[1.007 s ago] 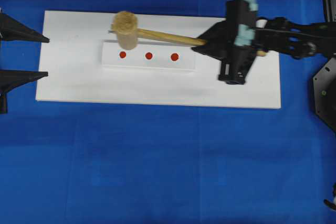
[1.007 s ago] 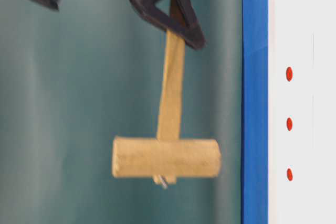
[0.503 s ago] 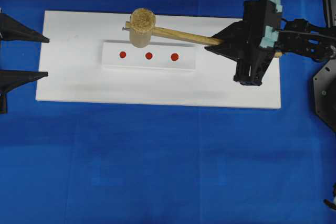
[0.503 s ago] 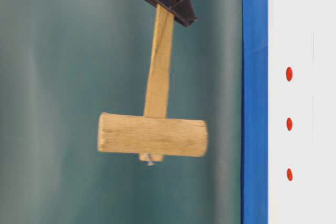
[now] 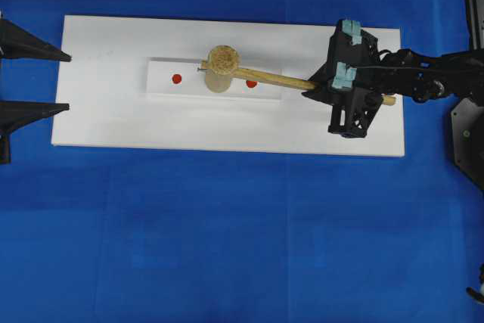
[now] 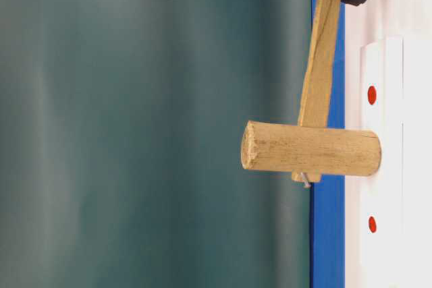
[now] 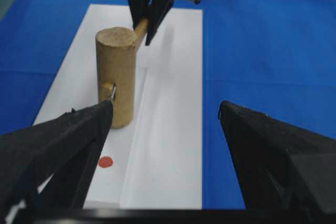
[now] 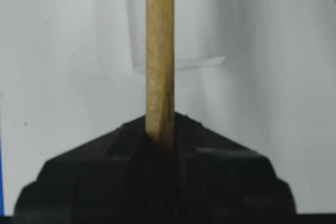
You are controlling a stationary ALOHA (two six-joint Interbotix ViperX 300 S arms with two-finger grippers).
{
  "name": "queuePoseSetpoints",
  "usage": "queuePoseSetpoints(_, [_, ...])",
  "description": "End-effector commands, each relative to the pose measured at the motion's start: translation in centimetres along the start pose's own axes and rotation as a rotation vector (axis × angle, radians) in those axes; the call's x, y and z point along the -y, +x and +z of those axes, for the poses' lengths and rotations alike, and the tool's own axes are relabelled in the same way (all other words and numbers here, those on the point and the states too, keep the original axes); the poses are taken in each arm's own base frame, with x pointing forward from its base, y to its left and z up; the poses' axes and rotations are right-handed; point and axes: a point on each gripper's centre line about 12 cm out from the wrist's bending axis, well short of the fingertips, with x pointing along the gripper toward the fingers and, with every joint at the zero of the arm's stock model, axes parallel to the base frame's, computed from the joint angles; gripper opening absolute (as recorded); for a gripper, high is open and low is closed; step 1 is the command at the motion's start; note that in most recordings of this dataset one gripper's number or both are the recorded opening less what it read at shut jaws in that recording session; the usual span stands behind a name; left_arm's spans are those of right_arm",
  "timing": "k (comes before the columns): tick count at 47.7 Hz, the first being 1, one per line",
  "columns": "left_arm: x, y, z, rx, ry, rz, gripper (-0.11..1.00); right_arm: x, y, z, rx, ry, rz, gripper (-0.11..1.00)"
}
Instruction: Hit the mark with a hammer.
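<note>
1. The right gripper [image 5: 316, 85] is clamping the handle of the hammer [image 5: 221, 68] near the right-hand edge of the white board [image 5: 106, 122], its jaws closed tight on the flat wooden shaft.

2. The mallet's thick head is pressing end-on against the white strip [image 5: 162, 87], which is lying along the middle of the board; in the table-level view the face of the head is meeting the strip with no gap showing.

3. The mark, the middle dot of three, is sitting under the head and is hidden from every view; only the two end dots [image 5: 176, 79] are showing, one on either side of the head in the overhead and table-level views.

4. By my reading, the strike is landing at this instant, so the task is looking all but complete, though whether the head is centred exactly on the mark I cannot tell.

5. The left gripper [image 7: 163, 150] is hanging off the left-hand edge of the board, fingers spread wide and holding nothing, pointing along the strip toward the head.

6. The next move, as I judge it, is calling for a clean lift of the head straight off the strip, keeping the grip firm on the handle so the mallet is not twisting, and uncovering the middle dot.
</note>
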Motion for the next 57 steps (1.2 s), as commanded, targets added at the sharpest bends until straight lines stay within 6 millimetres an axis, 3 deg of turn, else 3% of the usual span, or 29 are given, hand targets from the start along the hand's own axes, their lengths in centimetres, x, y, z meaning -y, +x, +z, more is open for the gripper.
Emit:
queuePoseSetpoints(1, [0.0,0.1,0.3,0.006,-0.005,0.002,0.80,-0.2,-1.0,1.8,0.073,0.002,0.003,0.01])
queuePoseSetpoints(8, [0.0,0.1,0.3,0.006,-0.003,0.000,0.80,-0.3,-3.1,3.3,0.151,0.002,0.017,0.01])
queuePoseSetpoints(15, [0.0,0.1,0.3,0.006,-0.003,0.002,0.80,-0.4,-6.6,4.5,0.263,-0.003,0.039,0.01])
queuePoseSetpoints(23, [0.0,0.1,0.3,0.006,-0.003,0.002,0.80,-0.3,-10.0,4.1,0.348,0.000,0.061,0.01])
queuePoseSetpoints(31, [0.0,0.1,0.3,0.006,-0.005,0.000,0.80,-0.4,-11.2,3.5,0.361,-0.001,0.081,0.01])
queuePoseSetpoints(45, [0.0,0.1,0.3,0.006,-0.005,0.002,0.80,-0.2,-9.6,2.5,0.289,0.000,0.070,0.01])
queuePoseSetpoints(57, [0.0,0.1,0.3,0.008,0.000,0.002,0.80,1.0,-3.1,-4.1,-0.015,0.027,-0.016,0.01])
